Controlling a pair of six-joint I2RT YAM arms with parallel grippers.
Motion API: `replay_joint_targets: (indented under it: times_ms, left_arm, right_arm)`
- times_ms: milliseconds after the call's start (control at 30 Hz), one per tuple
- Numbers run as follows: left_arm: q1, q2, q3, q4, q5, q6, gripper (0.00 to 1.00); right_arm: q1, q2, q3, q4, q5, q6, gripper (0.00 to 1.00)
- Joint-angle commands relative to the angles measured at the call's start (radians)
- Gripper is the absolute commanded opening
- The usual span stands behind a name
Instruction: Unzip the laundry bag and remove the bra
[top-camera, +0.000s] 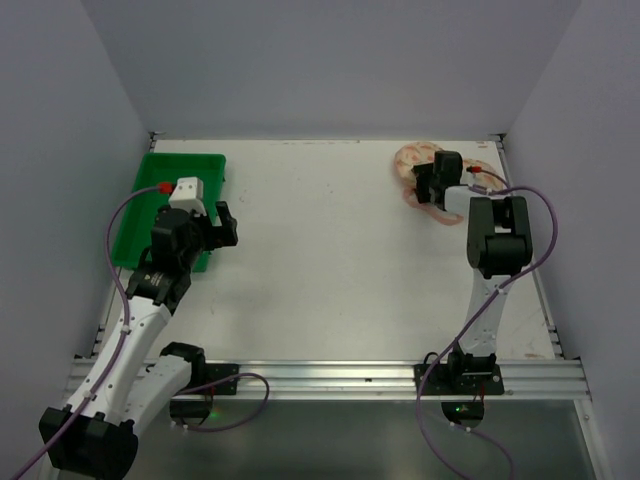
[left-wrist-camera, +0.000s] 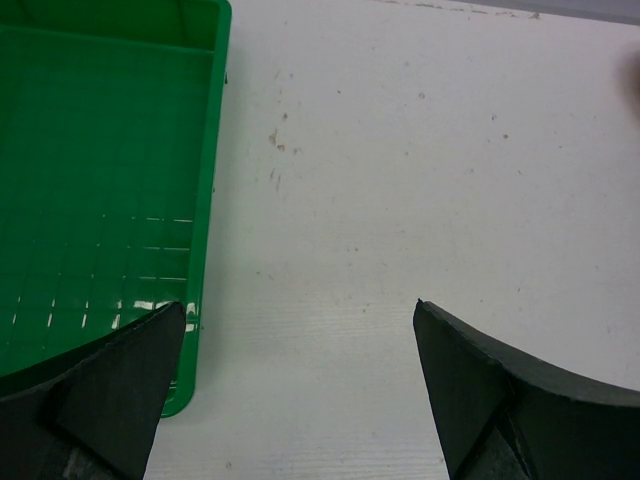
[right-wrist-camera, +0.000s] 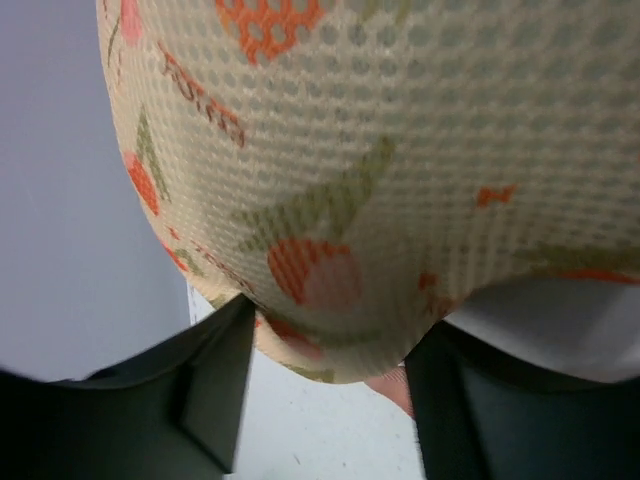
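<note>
The laundry bag (top-camera: 410, 163), cream mesh with pink-red and green print, lies at the table's far right corner. In the right wrist view the laundry bag (right-wrist-camera: 380, 150) fills the upper frame, and its rounded lobe hangs down between the two fingers. My right gripper (right-wrist-camera: 338, 315) straddles that lobe, both fingertips pressed against the fabric, and a pink edge shows beside the right finger. From above, the right gripper (top-camera: 432, 182) sits on the bag's near side. The bra is partly hidden. My left gripper (left-wrist-camera: 300, 330) hangs open over bare table, holding nothing.
A green plastic tray (top-camera: 180, 172) lies at the far left, its corner under the left gripper (top-camera: 222, 226). The tray (left-wrist-camera: 100, 180) looks bare inside in the left wrist view. Grey walls close the table on the far, left and right sides.
</note>
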Motion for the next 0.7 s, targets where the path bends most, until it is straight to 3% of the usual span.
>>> replay_joint_targets:
  times_ms: [0, 33, 100, 133, 167, 433, 667]
  left_arm:
    - [0.003, 0.002, -0.002, 0.046, 0.0, 0.011, 1.0]
    - [0.003, 0.002, -0.004, 0.046, 0.0, 0.011, 1.0]
    - [0.003, 0.001, -0.004, 0.046, 0.0, 0.011, 1.0]
    - [0.003, -0.002, -0.004, 0.046, 0.0, 0.011, 1.0]
    - [0.003, -0.004, -0.004, 0.048, 0.0, 0.011, 1.0]
    - [0.003, -0.031, -0.008, 0.051, 0.011, 0.011, 1.0]
    - [0.003, -0.039, -0.008, 0.049, 0.035, 0.006, 1.0]
  right_arm:
    - [-0.013, 0.022, -0.008, 0.105, 0.011, 0.029, 0.51]
    - [-0.013, 0.017, -0.011, 0.108, 0.006, 0.023, 0.37]
    - [-0.013, 0.013, -0.016, 0.116, -0.023, 0.006, 0.22]
    - [-0.013, 0.003, -0.017, 0.122, -0.04, -0.022, 0.09]
    - [-0.013, -0.003, -0.019, 0.128, -0.06, -0.037, 0.02]
    - [-0.001, -0.142, -0.143, 0.286, -0.426, -0.256, 0.0]
    - [0.097, -0.291, -0.197, 0.075, -0.797, -0.678, 0.0]
